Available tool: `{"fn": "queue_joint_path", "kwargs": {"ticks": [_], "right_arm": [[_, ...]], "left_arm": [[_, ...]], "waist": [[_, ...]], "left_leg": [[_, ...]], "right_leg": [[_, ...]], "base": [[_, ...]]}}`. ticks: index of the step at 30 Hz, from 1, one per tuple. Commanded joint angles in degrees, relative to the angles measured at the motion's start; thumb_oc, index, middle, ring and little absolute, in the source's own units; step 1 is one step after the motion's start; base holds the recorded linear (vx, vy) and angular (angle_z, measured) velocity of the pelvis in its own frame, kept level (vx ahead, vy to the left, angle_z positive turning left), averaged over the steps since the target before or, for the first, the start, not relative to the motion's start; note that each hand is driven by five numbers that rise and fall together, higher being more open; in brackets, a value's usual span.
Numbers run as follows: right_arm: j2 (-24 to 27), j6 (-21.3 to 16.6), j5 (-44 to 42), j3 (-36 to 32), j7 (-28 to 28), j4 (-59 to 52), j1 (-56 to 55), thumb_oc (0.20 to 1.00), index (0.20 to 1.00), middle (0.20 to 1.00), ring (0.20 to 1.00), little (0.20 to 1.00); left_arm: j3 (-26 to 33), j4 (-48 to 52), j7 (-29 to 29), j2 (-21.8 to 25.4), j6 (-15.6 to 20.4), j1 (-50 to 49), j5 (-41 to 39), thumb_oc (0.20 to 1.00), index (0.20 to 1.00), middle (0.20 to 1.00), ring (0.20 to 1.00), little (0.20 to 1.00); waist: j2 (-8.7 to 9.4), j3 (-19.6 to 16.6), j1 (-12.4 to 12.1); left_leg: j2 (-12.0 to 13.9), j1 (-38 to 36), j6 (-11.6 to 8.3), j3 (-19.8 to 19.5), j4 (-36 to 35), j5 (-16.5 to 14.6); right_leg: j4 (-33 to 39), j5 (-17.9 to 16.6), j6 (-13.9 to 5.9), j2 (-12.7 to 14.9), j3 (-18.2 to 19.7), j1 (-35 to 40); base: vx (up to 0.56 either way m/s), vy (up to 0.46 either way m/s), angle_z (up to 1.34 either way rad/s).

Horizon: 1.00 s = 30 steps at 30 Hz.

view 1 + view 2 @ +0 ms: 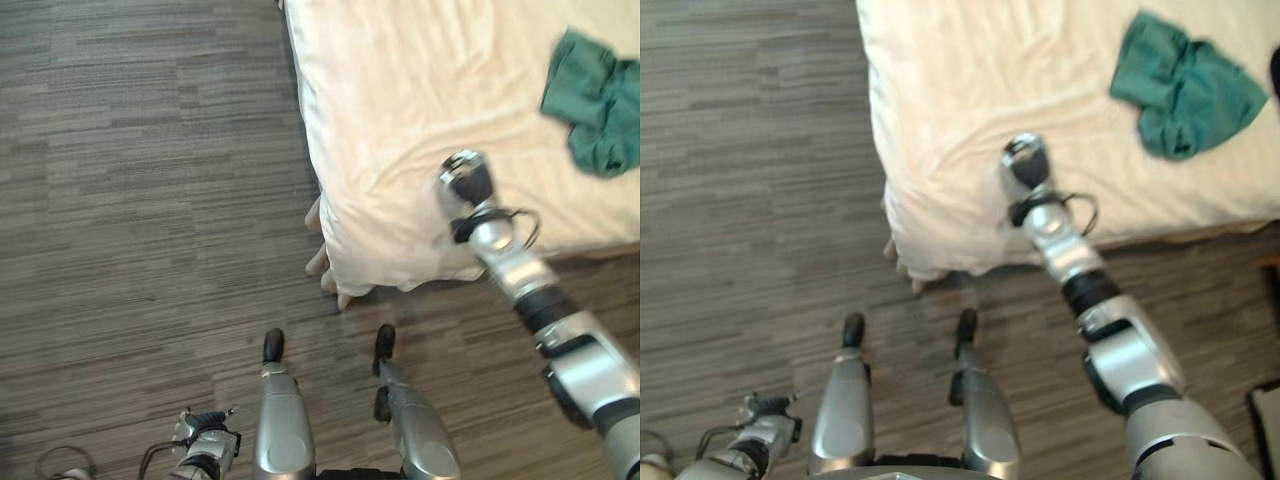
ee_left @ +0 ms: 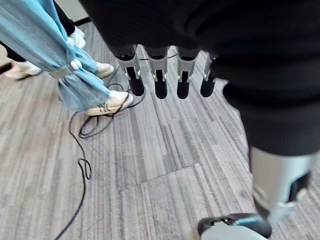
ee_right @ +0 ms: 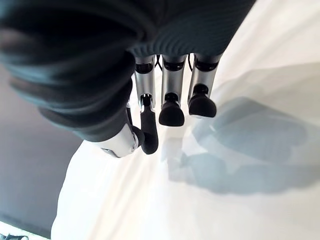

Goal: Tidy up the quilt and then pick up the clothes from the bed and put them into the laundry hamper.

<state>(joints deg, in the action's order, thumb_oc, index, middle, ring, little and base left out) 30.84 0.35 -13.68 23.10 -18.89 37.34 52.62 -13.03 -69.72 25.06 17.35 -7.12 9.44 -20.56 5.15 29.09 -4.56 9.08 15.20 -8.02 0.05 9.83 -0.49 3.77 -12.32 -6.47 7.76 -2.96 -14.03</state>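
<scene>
The cream-white quilt (image 1: 430, 120) covering the bed is running off the top and right edges of the head views, so its far side cannot be judged, and its near corner is drooping over the mattress edge in soft folds toward the grey wood-patterned floor (image 1: 140, 200). The crumpled dark green garment (image 1: 1180, 85) is lying on the quilt toward the bed's right side, partly cut off in the left eye view. No laundry hamper can be made out with certainty.

The right hand (image 1: 1025, 160) is hanging above the quilt close to the near edge, with the green garment well apart from it, farther in and to the right. The right arm is stretching forward and up from the lower right, wrist leading, the dark cover facing the camera. From the wrist view the right hand's fingers (image 3: 172, 107) are pointing down at the pale cloth, curled nearly shut and holding nothing (an empty hand), their shadow falling on the quilt just below; whether the tips are touching the cloth is hard to tell.

The left hand (image 1: 205, 440) is hanging low at the robot's side over the floor, its fingers (image 2: 160, 75) relaxed and empty. Beyond them a person's legs in pale blue jeans (image 2: 50, 50) and light shoes are standing on the floor.
</scene>
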Motion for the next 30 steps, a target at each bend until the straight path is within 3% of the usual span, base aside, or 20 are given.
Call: {"fn": "queue_joint_path", "kwargs": {"ticks": [1, 2, 3, 4, 9, 10, 14, 15, 16, 19, 22, 27, 30], "right_arm": [[0.64, -0.14, -1.23, 1.50, 3.28, -1.06, 3.35, 0.200, 0.200, 0.200, 0.200, 0.200], [0.64, -0.14, -1.23, 1.50, 3.28, -1.06, 3.35, 0.200, 0.200, 0.200, 0.200, 0.200], [3.41, 0.81, -1.83, 1.67, 4.47, 3.79, 1.48, 0.200, 0.200, 0.200, 0.200, 0.200], [3.87, 0.77, -3.14, 1.57, 4.28, 5.46, 0.25, 0.200, 0.200, 0.200, 0.200, 0.200], [4.14, 0.76, -4.05, 0.77, 4.38, 7.89, -1.79, 0.200, 0.200, 0.200, 0.200, 0.200], [2.92, 0.54, -1.31, -1.99, 6.00, 12.34, -10.99, 0.200, 0.200, 0.200, 0.200, 0.200], [0.80, 3.10, -4.33, -3.63, 2.78, 13.91, -21.94, 0.200, 0.200, 0.200, 0.200, 0.200], [-1.05, 3.80, -6.15, -4.97, 1.53, 15.42, -26.34, 0.545, 0.545, 0.545, 0.545, 0.545], [-1.73, 4.22, -7.28, -5.61, 1.05, 16.18, -27.92, 1.000, 1.000, 1.000, 1.000, 1.000], [-5.93, 2.09, -7.74, -9.78, 2.24, 21.77, -36.60, 1.000, 1.000, 1.000, 1.000, 1.000], [-9.27, 1.09, -10.00, -14.75, 3.78, 26.43, -41.57, 1.000, 1.000, 1.000, 1.000, 1.000], [-10.75, 0.36, -7.73, -17.46, 3.57, 27.76, -44.92, 1.000, 1.000, 1.000, 1.000, 1.000], [-11.67, -0.38, -7.77, -18.65, 2.79, 28.29, -46.48, 1.000, 1.000, 1.000, 1.000, 1.000]], "left_arm": [[-0.40, -0.83, -1.68, 1.17, -0.66, -1.10, -3.00, 1.000, 1.000, 1.000, 1.000, 1.000], [-0.40, -0.83, -1.68, 1.17, -0.66, -1.10, -3.00, 1.000, 1.000, 1.000, 1.000, 1.000], [-0.99, 2.94, -2.89, 1.17, -1.39, -1.28, -4.29, 1.000, 1.000, 1.000, 1.000, 1.000], [-1.24, 4.11, -2.76, 1.02, -2.05, -0.96, -5.20, 1.000, 1.000, 1.000, 1.000, 1.000], [-1.84, 5.46, -2.45, 0.77, -3.07, -0.46, -7.09, 1.000, 1.000, 1.000, 1.000, 1.000], [-0.22, 6.40, -5.50, -0.88, -3.06, -0.88, -11.12, 1.000, 1.000, 1.000, 1.000, 1.000], [-0.34, 7.04, -5.17, -1.35, -1.91, -0.73, -6.73, 1.000, 1.000, 1.000, 1.000, 1.000], [-0.53, 6.46, -4.01, -1.13, -1.13, -0.30, -5.77, 1.000, 1.000, 1.000, 1.000, 1.000], [-0.56, 6.20, -3.80, -0.98, -0.92, -0.09, -5.72, 1.000, 1.000, 1.000, 1.000, 1.000], [0.43, 4.70, -4.04, -0.79, -0.02, -0.23, -4.90, 1.000, 1.000, 1.000, 1.000, 1.000], [1.37, 3.32, -4.12, -0.53, 0.48, -0.76, -0.54, 1.000, 1.000, 1.000, 1.000, 1.000], [1.94, 1.91, -3.32, -0.66, -0.09, -1.03, 0.46, 1.000, 1.000, 1.000, 1.000, 1.000], [2.28, 1.55, -3.74, -1.26, -0.37, -1.44, 2.59, 1.000, 1.000, 1.000, 1.000, 1.000]], "waist": [[-1.68, 0.70, -0.26], [-1.68, 0.70, -0.26], [-3.58, 0.70, 0.91], [-3.97, 0.70, 1.33], [-4.37, 0.70, 1.82], [-3.97, 0.70, 2.37], [-2.59, 0.70, 4.14], [-2.16, 0.70, 4.95], [-2.02, 0.70, 5.32], [-1.61, 0.70, 6.59], [-2.08, 0.02, 6.75], [-2.63, -3.10, 7.73], [-3.21, -5.65, 7.93]], "left_leg": [[-0.24, 3.57, 2.59, -4.17, -1.12, 0.88], [-0.24, 3.57, 2.59, -4.17, -1.12, 0.88], [-0.54, 8.35, 2.52, -4.37, 0.64, 1.37], [-0.70, 9.46, 2.58, -4.54, 1.04, 1.38], [-0.99, 10.43, 2.61, -5.01, 1.10, 1.50], [-6.57, 10.29, 4.54, -9.95, 3.03, -0.79], [-8.38, 9.32, 6.17, -7.55, 6.82, -4.32], [-8.75, 8.41, 6.75, -6.35, 7.84, -5.48], [-8.82, 8.03, 6.93, -5.89, 7.99, -5.75], [-7.88, 4.62, 7.71, -1.07, 8.88, -6.91], [-5.10, 1.47, 8.60, 5.16, 10.13, -7.78], [-3.62, -1.81, 8.45, 9.80, 8.44, -7.61], [-3.78, -5.30, 8.52, 12.05, 5.26, -6.96]], "right_leg": [[-2.97, 5.11, -5.10, 3.40, 1.45, -0.57], [-2.97, 5.11, -5.10, 3.40, 1.45, -0.57], [-5.27, 5.66, -4.08, 3.43, 2.01, -6.04], [-5.73, 5.82, -3.77, 3.36, 2.25, -7.29], [-6.07, 6.04, -3.34, 3.18, 2.60, -8.49], [-5.73, 5.07, -2.77, 1.94, 8.41, -9.02], [-4.56, 3.92, -3.16, 2.29, 10.10, -7.38], [-3.53, 3.43, -3.55, 2.50, 10.31, -6.21], [-3.05, 3.31, -3.73, 2.60, 10.31, -5.83], [-3.32, 3.24, -4.55, 3.58, 7.36, -3.14], [-11.59, 4.90, -4.57, 6.20, 1.36, -1.37], [-12.85, 5.98, -4.08, 8.97, -0.52, 2.29], [-11.21, 5.83, -4.76, 10.83, -1.42, 6.44]], "base": [[-0.04, 0.069, -0.07], [-0.09, 0.149, -0.03], [-0.12, 0.190, -0.05], [-0.16, 0.235, -0.05], [-0.07, 0.148, -0.09], [-0.25, 0.578, 0.02], [-0.20, 0.346, -1.13], [-0.10, 0.104, -0.66], [-0.09, 0.122, -0.42], [-0.06, 0.127, -0.29], [-0.09, 0.125, -0.89], [0.02, 0.055, -1.38], [0.07, -0.033, -1.13]]}}
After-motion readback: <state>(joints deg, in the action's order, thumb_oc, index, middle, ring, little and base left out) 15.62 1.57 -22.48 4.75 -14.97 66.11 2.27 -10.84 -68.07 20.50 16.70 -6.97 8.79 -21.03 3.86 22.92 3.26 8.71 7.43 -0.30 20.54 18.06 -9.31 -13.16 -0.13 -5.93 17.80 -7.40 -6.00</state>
